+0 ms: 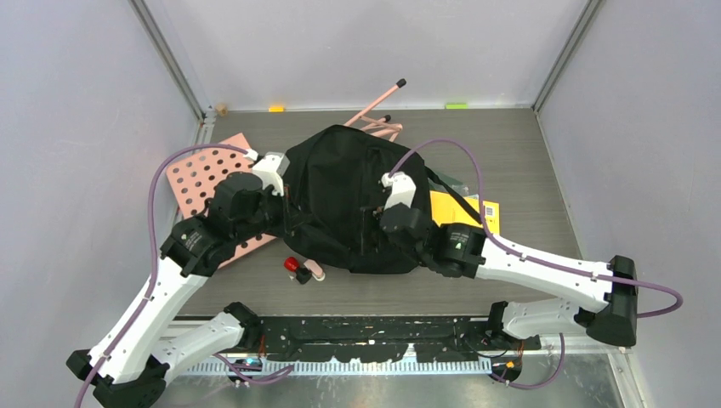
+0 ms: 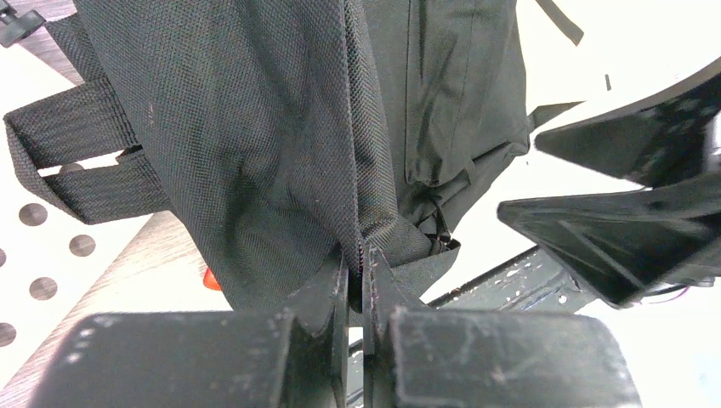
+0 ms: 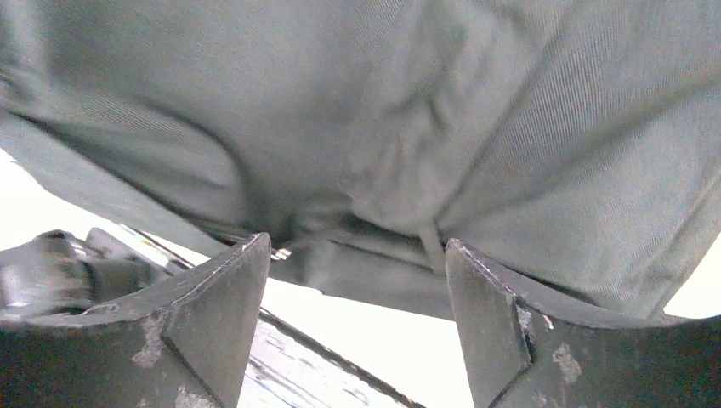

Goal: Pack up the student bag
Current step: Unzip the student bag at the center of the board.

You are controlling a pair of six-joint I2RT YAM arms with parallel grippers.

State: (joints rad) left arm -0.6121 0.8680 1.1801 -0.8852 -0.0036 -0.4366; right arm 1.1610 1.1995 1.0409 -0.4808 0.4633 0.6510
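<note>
The student bag (image 1: 340,200), a large black fabric backpack, lies in the middle of the table. My left gripper (image 1: 287,212) is at its left side and shut on a fold of the bag's fabric along a seam (image 2: 355,270). The bag (image 2: 255,127) hangs up and away from those jaws, with its straps (image 2: 76,161) to the left. My right gripper (image 1: 372,217) is over the bag's front, near its right side. In the right wrist view this gripper (image 3: 357,255) stands open with nothing between its fingers, and the bag's cloth (image 3: 383,110) is just past the tips.
A pink pegboard (image 1: 197,174) lies under the left arm. A yellow book (image 1: 459,211) sticks out from under the bag's right side. Pink rods (image 1: 378,115) lie behind the bag. A small red thing (image 1: 292,264) and a pale pink one (image 1: 315,271) sit in front of it.
</note>
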